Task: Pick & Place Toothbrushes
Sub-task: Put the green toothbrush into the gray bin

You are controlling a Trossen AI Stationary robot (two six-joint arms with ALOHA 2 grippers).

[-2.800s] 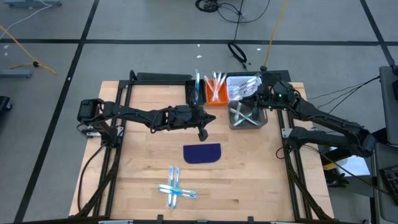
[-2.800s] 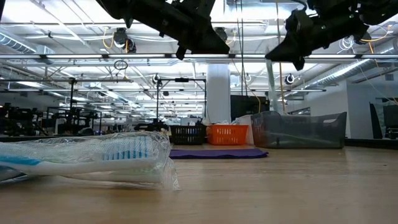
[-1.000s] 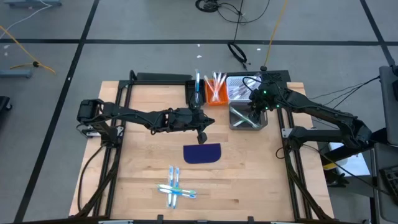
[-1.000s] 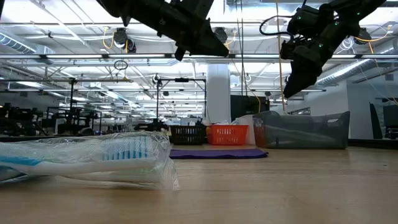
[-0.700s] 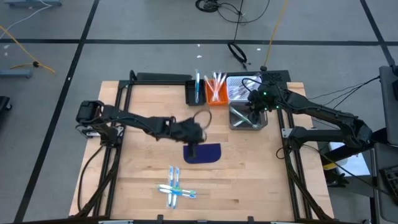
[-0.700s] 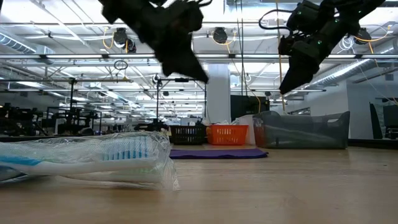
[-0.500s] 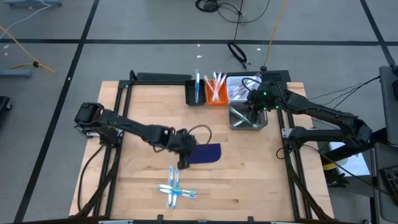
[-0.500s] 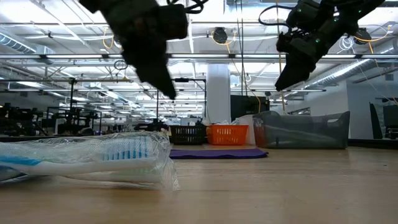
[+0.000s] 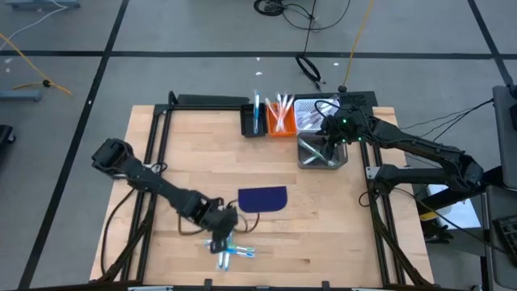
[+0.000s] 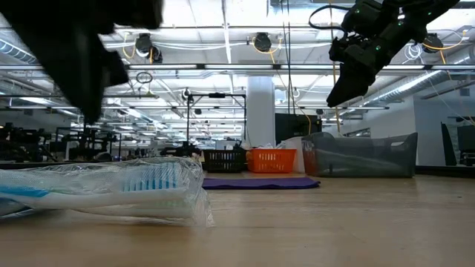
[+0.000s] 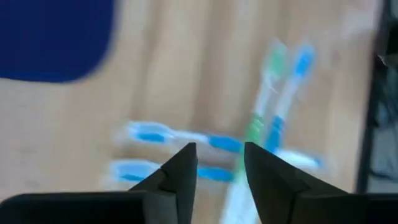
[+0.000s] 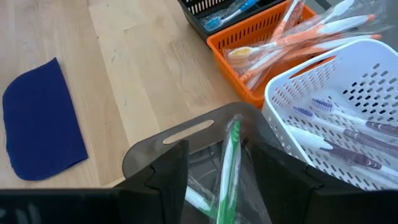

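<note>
A dark gripper point(image 10: 343, 87) hangs high over a grey bin point(image 10: 358, 155). Beside the bin stand an orange basket point(image 10: 271, 160) and a black basket point(image 10: 224, 159), behind a blue mat point(image 10: 260, 182). Far nearer the camera lies a wrapped toothbrush point(image 10: 111, 189), under another blurred arm point(image 10: 74, 52).

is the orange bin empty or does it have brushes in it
Not empty. The orange bin holds several orange-pink toothbrushes, lying slanted with their ends sticking out over its rim.
</note>
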